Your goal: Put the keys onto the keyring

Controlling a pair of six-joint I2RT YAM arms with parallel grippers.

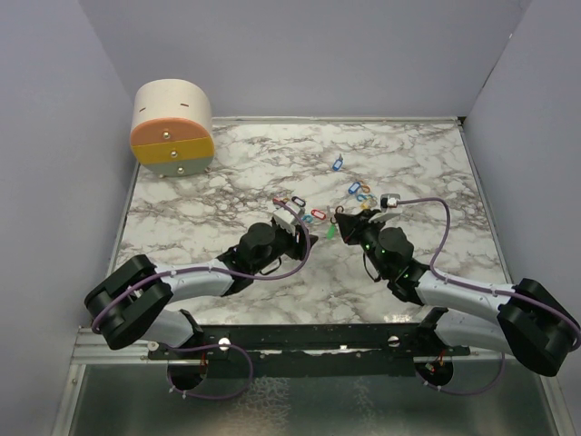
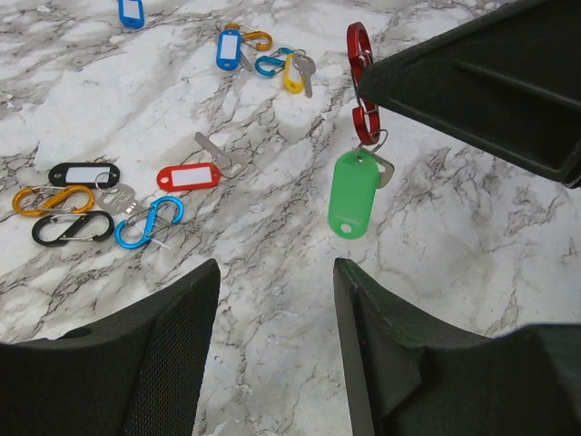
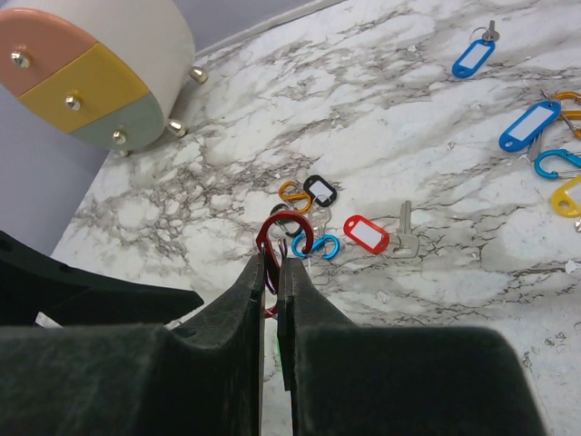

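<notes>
My right gripper [image 3: 272, 259] is shut on the keyring, a red carabiner [image 3: 286, 232], and holds it above the marble table. A green key [image 2: 352, 193] hangs from the red carabiner [image 2: 360, 82] by a small ring. Just short of that green key, my left gripper [image 2: 275, 268] stands open with nothing between its fingers. On the table lie a red key [image 2: 188, 176], a black key [image 2: 83, 173], two blue keys [image 2: 228, 45] [image 2: 131, 11] and a yellow key [image 2: 292, 74]. In the top view the left gripper [image 1: 304, 238] and the right gripper [image 1: 349, 225] meet at the table's middle.
Loose carabiners lie near the red key: blue [image 2: 149, 222], black [image 2: 73, 227] and orange [image 2: 50, 198]. A round drawer box [image 1: 172, 127] with pink, yellow and green fronts stands at the far left corner. Grey walls enclose the marble table [image 1: 408, 154].
</notes>
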